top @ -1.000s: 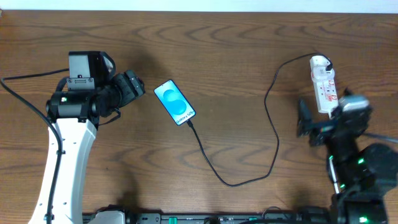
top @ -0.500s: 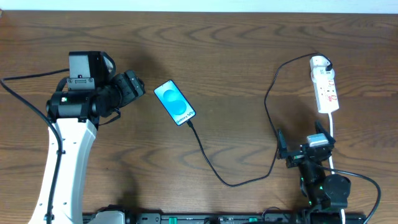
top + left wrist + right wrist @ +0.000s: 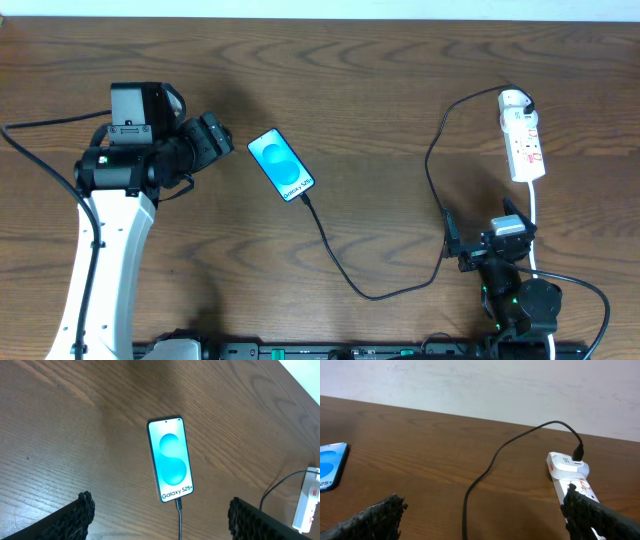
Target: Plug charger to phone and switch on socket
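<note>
Gaping empty, left claw and right claw; socket half behind right fingertip.

Top-down overhead, low wrists; common phone

Black charger plugged into lit blue phone, running to white socket.
</note>
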Action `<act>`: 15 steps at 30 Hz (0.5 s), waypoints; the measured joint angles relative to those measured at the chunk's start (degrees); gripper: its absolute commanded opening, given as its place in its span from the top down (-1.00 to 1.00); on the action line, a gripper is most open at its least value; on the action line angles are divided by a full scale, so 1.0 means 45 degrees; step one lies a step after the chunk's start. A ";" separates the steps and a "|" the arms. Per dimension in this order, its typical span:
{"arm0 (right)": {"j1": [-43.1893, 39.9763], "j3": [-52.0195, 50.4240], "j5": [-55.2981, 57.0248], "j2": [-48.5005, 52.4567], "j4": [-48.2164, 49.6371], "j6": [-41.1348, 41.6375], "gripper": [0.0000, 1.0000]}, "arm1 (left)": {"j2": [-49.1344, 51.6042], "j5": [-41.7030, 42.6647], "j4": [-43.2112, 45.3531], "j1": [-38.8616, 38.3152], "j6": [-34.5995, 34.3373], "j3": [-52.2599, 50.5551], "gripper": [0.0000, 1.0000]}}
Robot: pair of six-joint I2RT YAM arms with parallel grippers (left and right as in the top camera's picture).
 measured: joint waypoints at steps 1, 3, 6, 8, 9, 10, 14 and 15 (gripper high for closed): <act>0.0000 0.0000 0.0005 0.0000 0.0000 0.0000 -0.99 | 0.0000 0.0000 0.0000 0.0000 0.0000 0.0000 -0.74; 0.0000 0.0000 0.0000 0.0000 0.0000 0.0000 -0.99 | 0.0000 0.0000 0.0000 0.0000 0.0005 0.0000 -0.75; 0.0000 0.0000 0.0000 0.0000 0.0000 0.0000 -0.99 | 0.0000 0.0000 0.0000 0.0000 0.0005 0.0000 -0.74; 0.0000 0.0000 0.0005 0.0000 0.0000 0.0000 -0.98 | 0.0000 0.0000 0.0000 0.0000 0.0005 0.0000 -0.74; 0.0000 0.0000 0.0000 0.0000 0.0000 0.0000 -0.99 | 0.0000 0.0000 0.0000 0.0000 0.0000 0.0000 -0.74; 0.0000 0.0000 0.0000 0.0000 0.0000 0.0000 -0.99 | 0.0000 0.0000 0.0000 0.0000 0.0000 0.0000 -0.74; 0.0000 0.0000 0.0005 0.0000 0.0000 0.0000 -0.98 | 0.0000 -0.0529 -0.0019 0.0000 0.0389 0.0000 -0.74; 0.0000 0.0000 0.0000 0.0000 0.0000 0.0000 -0.99 | 0.0000 -0.0753 -0.0044 0.0005 0.0476 0.0000 -0.74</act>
